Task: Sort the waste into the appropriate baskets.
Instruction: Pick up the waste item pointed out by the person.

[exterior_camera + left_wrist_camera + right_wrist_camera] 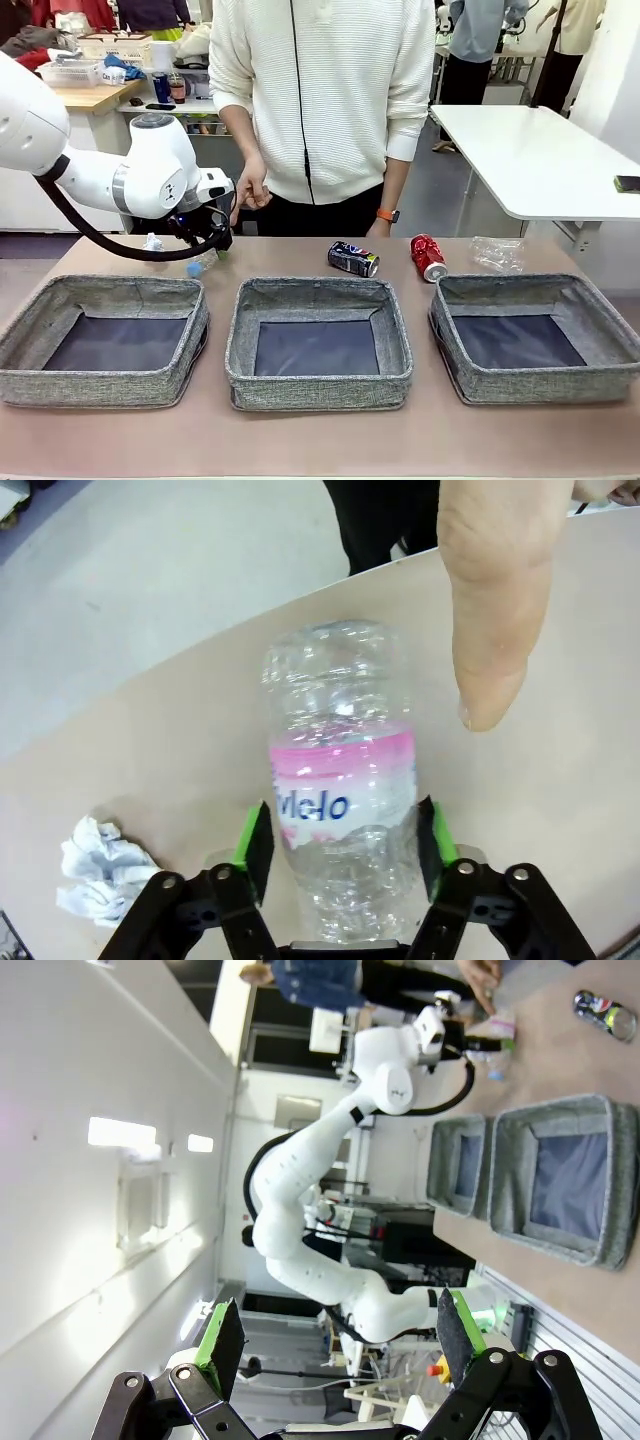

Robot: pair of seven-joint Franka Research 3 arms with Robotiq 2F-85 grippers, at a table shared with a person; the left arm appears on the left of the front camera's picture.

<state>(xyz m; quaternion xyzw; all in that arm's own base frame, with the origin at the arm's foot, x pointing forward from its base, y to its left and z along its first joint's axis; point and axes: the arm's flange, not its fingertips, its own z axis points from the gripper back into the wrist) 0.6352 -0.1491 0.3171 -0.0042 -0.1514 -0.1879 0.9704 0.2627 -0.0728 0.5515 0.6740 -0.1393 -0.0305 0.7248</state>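
A clear plastic bottle with a pink label lies on the table between the green pads of my left gripper, which press on its two sides. In the front view that gripper is low over the bottle, behind the left basket. A white tissue wad lies just left of it. The dark can, red can and clear bag lie behind the middle basket and right basket. My right gripper is open and holds nothing.
A person stands at the far edge, one hand hanging beside my left gripper; its index finger is close beside the bottle. The tissue wad lies next to my left finger. All three baskets have bare dark bottoms.
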